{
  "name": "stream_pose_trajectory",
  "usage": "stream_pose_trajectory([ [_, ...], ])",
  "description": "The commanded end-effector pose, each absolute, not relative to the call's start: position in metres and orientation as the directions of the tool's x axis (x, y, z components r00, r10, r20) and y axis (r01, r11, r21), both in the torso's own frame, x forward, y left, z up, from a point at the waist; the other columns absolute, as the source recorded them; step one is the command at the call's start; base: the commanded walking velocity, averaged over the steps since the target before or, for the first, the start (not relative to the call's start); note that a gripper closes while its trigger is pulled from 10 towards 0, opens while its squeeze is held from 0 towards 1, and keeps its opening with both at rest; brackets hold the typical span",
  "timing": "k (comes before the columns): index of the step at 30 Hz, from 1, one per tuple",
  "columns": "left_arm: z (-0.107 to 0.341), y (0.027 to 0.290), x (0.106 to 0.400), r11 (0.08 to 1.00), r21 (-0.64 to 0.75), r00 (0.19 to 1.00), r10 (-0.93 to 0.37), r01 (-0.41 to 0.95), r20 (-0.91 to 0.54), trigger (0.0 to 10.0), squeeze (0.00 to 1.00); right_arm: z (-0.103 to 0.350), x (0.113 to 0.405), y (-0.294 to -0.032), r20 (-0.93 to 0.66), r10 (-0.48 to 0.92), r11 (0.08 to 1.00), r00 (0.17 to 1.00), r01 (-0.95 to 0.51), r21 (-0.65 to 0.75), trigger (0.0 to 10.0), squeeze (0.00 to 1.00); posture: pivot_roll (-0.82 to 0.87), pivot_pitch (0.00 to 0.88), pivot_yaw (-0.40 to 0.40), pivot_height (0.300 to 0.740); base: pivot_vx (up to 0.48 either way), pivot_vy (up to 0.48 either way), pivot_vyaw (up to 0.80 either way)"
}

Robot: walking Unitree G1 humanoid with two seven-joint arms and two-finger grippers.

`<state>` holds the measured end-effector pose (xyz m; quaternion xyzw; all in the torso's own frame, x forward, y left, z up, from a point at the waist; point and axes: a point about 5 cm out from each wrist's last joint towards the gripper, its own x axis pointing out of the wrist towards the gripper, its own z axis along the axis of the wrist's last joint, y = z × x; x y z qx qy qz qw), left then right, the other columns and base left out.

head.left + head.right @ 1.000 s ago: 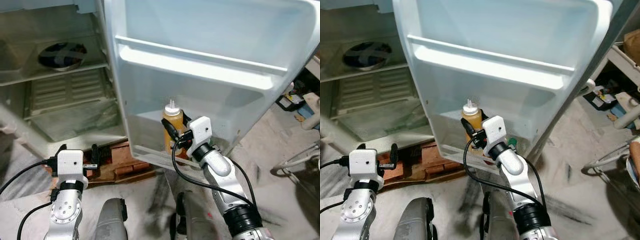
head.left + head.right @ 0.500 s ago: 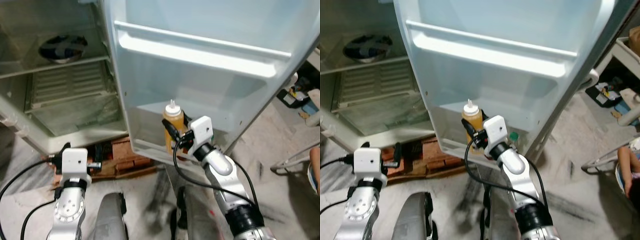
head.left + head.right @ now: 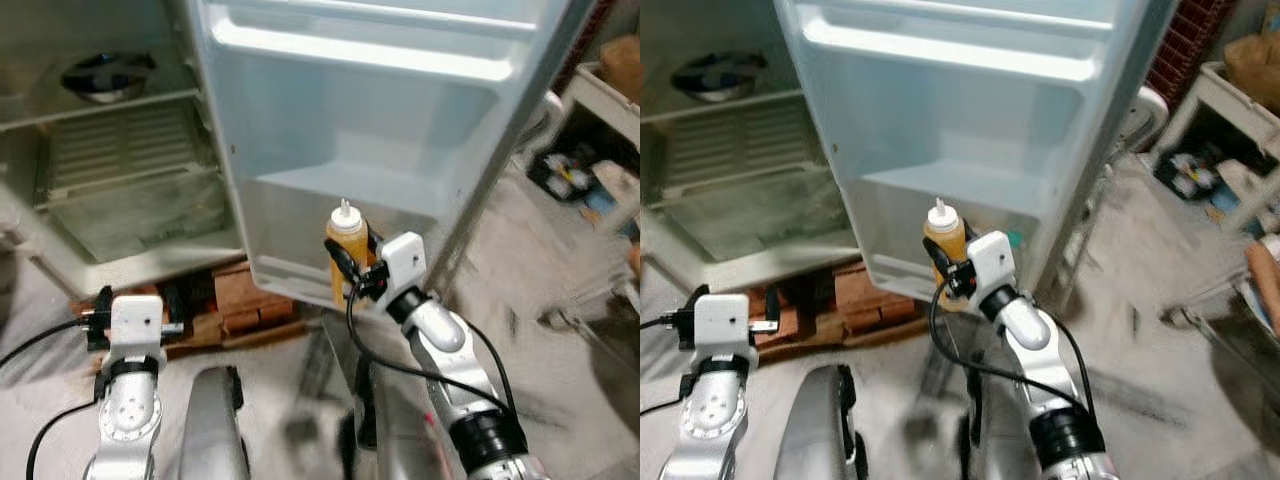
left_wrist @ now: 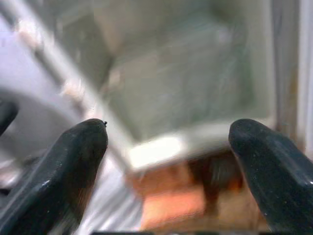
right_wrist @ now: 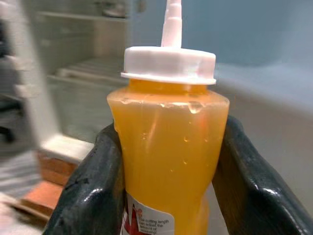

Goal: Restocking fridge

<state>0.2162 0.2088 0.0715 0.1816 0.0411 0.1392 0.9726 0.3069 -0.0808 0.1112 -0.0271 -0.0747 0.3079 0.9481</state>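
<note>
Right arm: raised forward, forearm angled up toward the open fridge door (image 3: 400, 130), a black cable looping beside it.
Right gripper (image 3: 352, 272): both black fingers (image 5: 93, 196) pressed against opposite sides of the squeeze bottle (image 3: 345, 245), pinching it upright.
Squeeze bottle: amber liquid, white cap with a pointed nozzle, part of a label visible low on its front; held just in front of the door's lowest shelf (image 3: 290, 275), whether it touches the shelf cannot be told.
Left arm: low and bent, wrist housing near the foot of the fridge.
Left gripper (image 4: 168, 152): fingers spread wide, nothing between them; it points at the fridge's bottom edge.
Fridge interior (image 3: 120, 190): open on the robot's left; a dark bowl-like dish (image 3: 105, 75) on an upper shelf, ribbed panel below.
Bricks (image 3: 235, 300): reddish, under the fridge base.
Floor (image 3: 560, 400): pale, dusty, streaked with dark marks.
Room, right side: a white stand (image 3: 1230, 110) with cluttered items beneath, blurred.
</note>
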Motion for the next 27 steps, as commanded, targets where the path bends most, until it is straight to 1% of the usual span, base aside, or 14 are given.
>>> stream_pose_trajectory([
  [1, 0.074, 0.21, 0.214, 0.875, 0.395, 0.95, 0.313, -0.281, -0.018, 10.0, 0.0, 0.105, 0.304, -0.07, 0.106, 0.619, 0.786, 0.779, -0.613, -0.086, 10.0, 0.0, 0.06, 0.15, -0.011, 0.563, 0.0, 0.0, 0.0],
  [2, 0.072, 0.211, 0.207, 0.866, 0.405, 0.943, 0.331, -0.294, -0.024, 10.0, 0.0, 0.106, 0.305, -0.063, 0.114, 0.627, 0.779, 0.771, -0.622, -0.083, 10.0, 0.0, 0.06, 0.157, -0.004, 0.563, 0.0, 0.0, 0.0],
  [7, 0.07, 0.21, 0.203, 0.863, 0.42, 0.945, 0.325, -0.281, -0.036, 10.0, 0.0, 0.107, 0.305, -0.056, 0.128, 0.633, 0.774, 0.763, -0.628, -0.084, 10.0, 0.0, 0.06, 0.169, 0.011, 0.548, 0.0, 0.0, 0.0],
  [12, 0.074, 0.215, 0.204, 0.852, 0.437, 0.943, 0.331, -0.288, -0.022, 10.0, 0.0, 0.106, 0.306, -0.056, 0.129, 0.621, 0.783, 0.773, -0.617, -0.073, 10.0, 0.0, 0.09, 0.174, 0.01, 0.528, 0.0, 0.0, 0.0],
  [14, 0.074, 0.215, 0.204, 0.852, 0.437, 0.943, 0.331, -0.288, -0.022, 10.0, 0.0, 0.106, 0.306, -0.056, 0.129, 0.621, 0.783, 0.773, -0.617, -0.073, 10.0, 0.0, 0.09, 0.174, 0.01, 0.528, 0.0, 0.0, 0.0],
  [15, 0.076, 0.223, 0.2, 0.835, 0.458, 0.936, 0.352, -0.305, -0.017, 10.0, 0.0, 0.104, 0.308, -0.054, 0.128, 0.623, 0.782, 0.772, -0.62, -0.071, 10.0, 0.0, 0.11, 0.189, 0.0, 0.528, 0.0, 0.0, 0.0],
  [17, 0.075, 0.229, 0.194, 0.821, 0.478, 0.93, 0.367, -0.311, -0.026, 10.0, 0.0, 0.105, 0.312, -0.047, 0.124, 0.638, 0.77, 0.76, -0.632, -0.084, 10.0, 0.0, 0.12, 0.196, -0.004, 0.528, 0.0, 0.0, 0.0],
  [19, 0.075, 0.229, 0.191, 0.819, 0.479, 0.927, 0.375, -0.317, -0.028, 10.0, 0.0, 0.106, 0.313, -0.044, 0.127, 0.648, 0.762, 0.751, -0.64, -0.099, 10.0, 0.0, 0.12, 0.199, -0.007, 0.528, 0.0, 0.0, 0.0],
  [21, 0.076, 0.228, 0.188, 0.814, 0.483, 0.925, 0.379, -0.321, -0.025, 10.0, 0.0, 0.109, 0.315, -0.035, 0.127, 0.669, 0.743, 0.732, -0.654, -0.142, 10.0, 0.0, 0.13, 0.205, -0.01, 0.528, 0.0, 0.0, 0.0],
  [27, 0.082, 0.225, 0.181, 0.796, 0.523, 0.933, 0.359, -0.304, -0.004, 10.0, 0.0, 0.108, 0.321, -0.023, 0.093, 0.685, 0.724, 0.722, -0.66, -0.202, 10.0, 0.0, 0.16, 0.233, -0.023, 0.528, 0.0, 0.0, 0.0],
])
